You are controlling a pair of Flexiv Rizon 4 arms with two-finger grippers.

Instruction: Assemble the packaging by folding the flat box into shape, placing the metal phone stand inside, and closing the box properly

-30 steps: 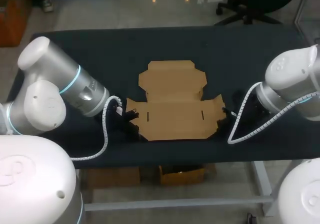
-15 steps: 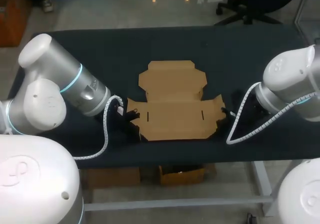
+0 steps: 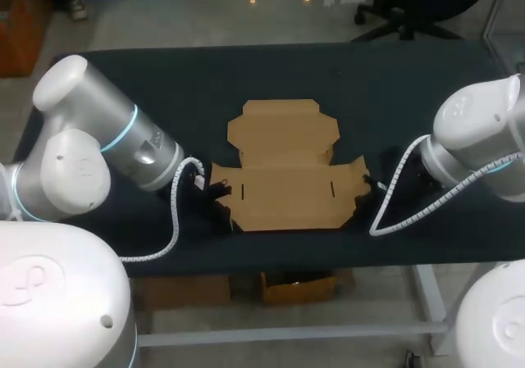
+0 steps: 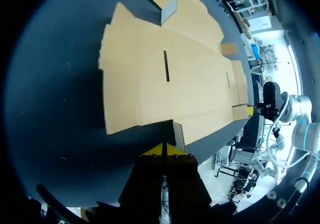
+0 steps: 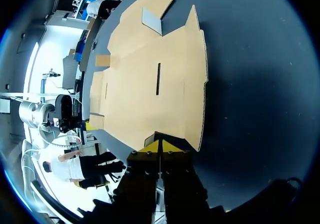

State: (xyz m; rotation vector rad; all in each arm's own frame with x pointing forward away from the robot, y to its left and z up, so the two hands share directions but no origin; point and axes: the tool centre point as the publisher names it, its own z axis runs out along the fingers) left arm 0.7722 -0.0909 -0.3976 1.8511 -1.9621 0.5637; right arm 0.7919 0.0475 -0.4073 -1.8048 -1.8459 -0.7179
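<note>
**Dark table, flat box, a pincer at each end**

Black cloth covers the table; the flat box lies in the middle of it, brown and opened out, not folded up yet; its narrow part points to the far side and its wide part is close to the near edge. Two thin slits are cut in the wide part, one near each end; at the far part a small tab stands up a little.

The left arm comes in from the left; a white curly cable hangs from it. The left pincer is down low at the left end of the box; in its own wrist view the left pincer has its two yellow tips pressed close, with no gap to see; a raised bit of the box edge sits right at the tips, and it may be nipped there, but that spot is too dark to be sure.

The right arm comes in from the right; the right pincer is low at the right end of the box; up close, the right pincer has its yellow tips close together too, right at the box's edge.
</note>
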